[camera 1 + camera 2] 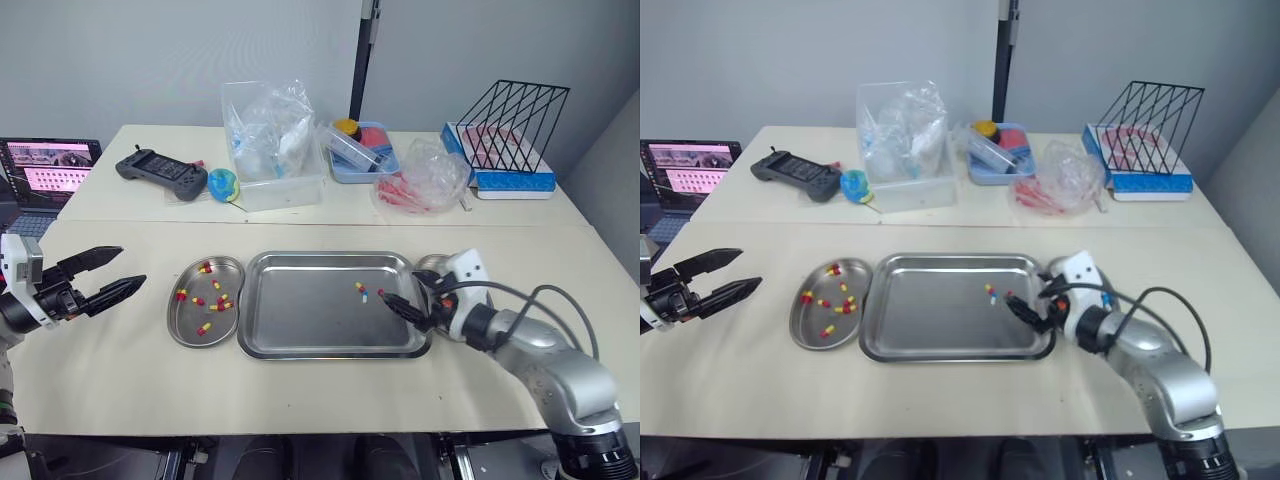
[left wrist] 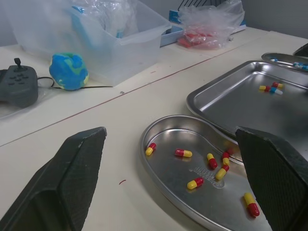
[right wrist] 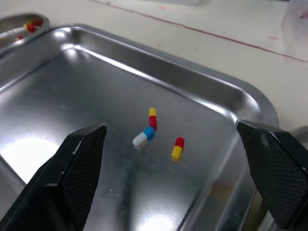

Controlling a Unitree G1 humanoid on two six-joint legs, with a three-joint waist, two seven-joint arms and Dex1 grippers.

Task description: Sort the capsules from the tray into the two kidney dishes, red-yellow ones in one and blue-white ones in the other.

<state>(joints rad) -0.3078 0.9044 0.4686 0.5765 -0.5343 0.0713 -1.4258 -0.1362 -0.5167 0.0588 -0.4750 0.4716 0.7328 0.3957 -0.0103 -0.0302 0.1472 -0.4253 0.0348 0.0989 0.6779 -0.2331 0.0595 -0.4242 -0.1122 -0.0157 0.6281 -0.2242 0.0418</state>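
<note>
While three capsules lie near the right end of the tray (image 1: 300, 315), two red-yellow capsules (image 3: 177, 148) and one blue-white capsule (image 3: 143, 136), the right end effector (image 1: 398, 285) hangs just beside them, fingers spread, gripping nothing. Left kidney dish (image 1: 183, 328) touches the tray's left edge and holds several red-yellow pieces (image 2: 183, 153). Right kidney dish (image 2: 284, 57) sits at the tray's far right corner with blue-white pieces (image 2: 298, 65) inside. Left end effector (image 1: 132, 268) is spread and empty, over the bare table (image 1: 120, 380) left of the left kidney dish. An embossed mark (image 2: 204, 169) on that dish's floor is unreadable.
</note>
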